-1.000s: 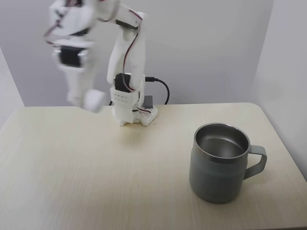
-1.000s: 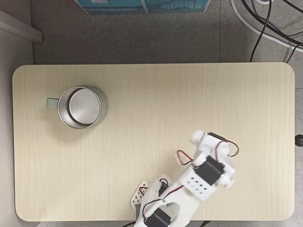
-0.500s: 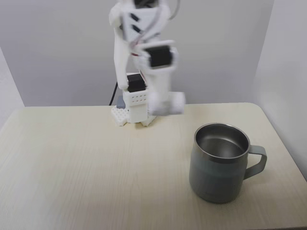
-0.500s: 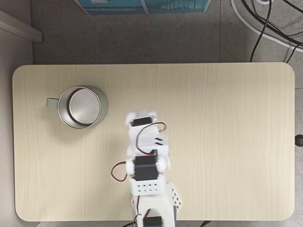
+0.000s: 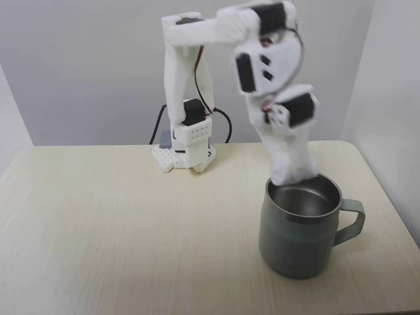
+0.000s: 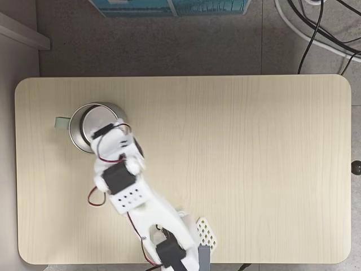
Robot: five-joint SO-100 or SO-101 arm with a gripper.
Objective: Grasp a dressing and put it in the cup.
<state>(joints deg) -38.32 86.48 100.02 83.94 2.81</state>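
Now the white robot arm (image 5: 197,39) bends over from its base (image 5: 186,147) at the back of the table (image 5: 118,230) and reaches down to the cup (image 5: 302,226). The cup is big and grey-green, shiny inside, and its handle (image 5: 351,220) sticks out to the right in the side fixed view. It stands near the right end of the table there.

The gripper (image 5: 292,172) points down and its tip is right at the cup's rim, over the back part of the opening. The picture is blurry there. I see a soft white lump at the tip, but I cannot tell if that is the dressing or just the fingers, so I cannot tell if the hand is holding it or how wide it is.

From the fixed view that looks down, the cup (image 6: 84,138) is near the left end of the table (image 6: 254,158), with its handle (image 6: 61,121) pointing left. The arm (image 6: 121,186) covers the right part of the cup's mouth. Black cables (image 6: 316,28) lie on the floor past the table.
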